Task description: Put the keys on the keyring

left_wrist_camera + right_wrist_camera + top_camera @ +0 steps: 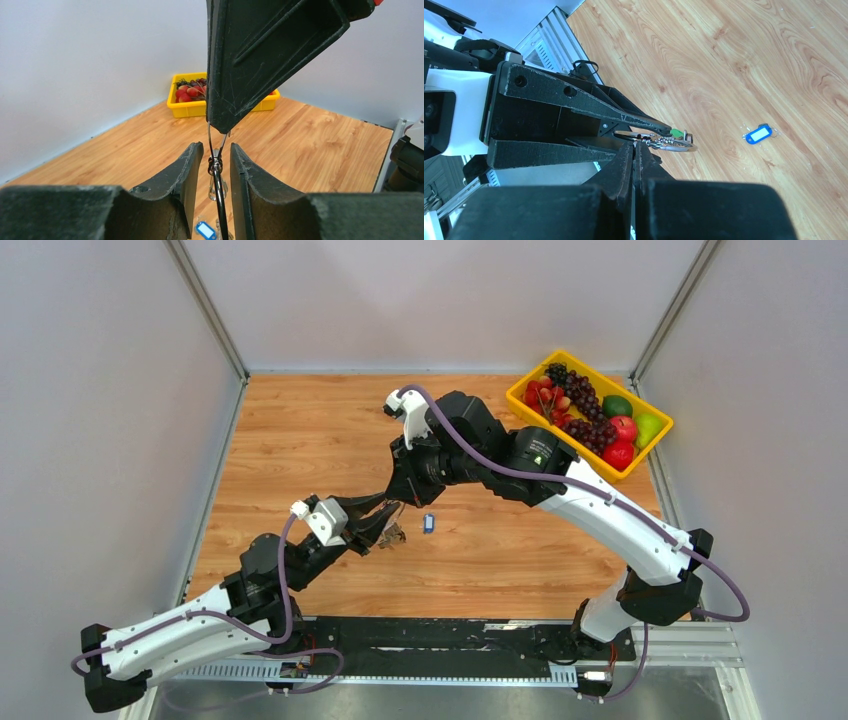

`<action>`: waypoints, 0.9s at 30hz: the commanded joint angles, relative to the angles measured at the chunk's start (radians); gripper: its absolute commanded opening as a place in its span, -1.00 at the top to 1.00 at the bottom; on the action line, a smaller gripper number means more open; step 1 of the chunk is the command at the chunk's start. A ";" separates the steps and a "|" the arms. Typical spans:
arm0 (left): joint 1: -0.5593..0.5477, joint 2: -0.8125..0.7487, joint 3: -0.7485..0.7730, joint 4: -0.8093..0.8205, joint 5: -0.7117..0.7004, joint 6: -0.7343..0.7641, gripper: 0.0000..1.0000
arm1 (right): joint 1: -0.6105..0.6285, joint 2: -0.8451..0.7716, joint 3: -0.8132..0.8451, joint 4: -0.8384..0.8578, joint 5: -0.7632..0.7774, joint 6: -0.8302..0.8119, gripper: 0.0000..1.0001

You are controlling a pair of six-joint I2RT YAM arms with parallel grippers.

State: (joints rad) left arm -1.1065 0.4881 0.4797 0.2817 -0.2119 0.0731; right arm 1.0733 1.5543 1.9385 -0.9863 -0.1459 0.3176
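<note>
**Keyring pinched above the table, one key lying loose**

The right pincer (636, 148) is closed, its two fingers pressed flat together with the keyring (674, 146) clamped at their tips; the ring sticks out past them, lifted off the table (300, 440). The left pincer (216, 148) meets it from the opposite side; its jaws stand apart, and in the left wrist view the thin wire runs edge-on through the gap between them, up to the tip of the right pincer. Whether either left finger touches the wire, I cannot tell. A green tag (678, 133) sits against the ring's far rim, just beside the tip of one left finger, and small silvery pieces bunch along the wire there; whether that key is threaded on is too small to tell. The blue-tagged key (758, 134) lies flat on the wood, apart from both pincers and to the right of them in the top view. A yellow basket (524, 400) of fruit stands at the far right corner of the table, well apart from the ring.
</note>
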 commanded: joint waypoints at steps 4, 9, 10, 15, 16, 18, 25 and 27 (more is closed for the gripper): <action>-0.004 -0.007 0.001 0.047 0.002 -0.004 0.25 | 0.014 0.000 0.050 0.052 -0.007 0.020 1.00; -0.004 -0.010 -0.001 0.053 0.002 -0.002 0.25 | 0.015 0.000 0.050 0.052 -0.006 0.020 1.00; -0.004 -0.011 -0.002 0.053 0.001 -0.002 0.25 | 0.014 0.001 0.050 0.051 -0.007 0.021 1.00; -0.004 -0.014 -0.003 0.054 0.001 -0.001 0.26 | 0.017 0.003 0.054 0.051 -0.006 0.020 1.00; -0.004 -0.014 -0.004 0.055 0.002 -0.001 0.27 | 0.017 0.003 0.054 0.051 -0.007 0.020 1.00; -0.004 -0.015 -0.004 0.058 0.002 -0.001 0.26 | 0.019 0.003 0.053 0.052 -0.006 0.020 1.00; -0.004 -0.015 -0.007 0.065 0.008 -0.002 0.27 | 0.022 0.004 0.054 0.051 -0.005 0.020 1.00; -0.004 -0.016 -0.008 0.064 0.008 -0.001 0.32 | 0.022 0.003 0.054 0.052 -0.004 0.020 1.00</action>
State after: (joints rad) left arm -1.1065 0.4786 0.4789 0.3019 -0.2115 0.0731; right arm 1.0863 1.5543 1.9385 -0.9859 -0.1471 0.3202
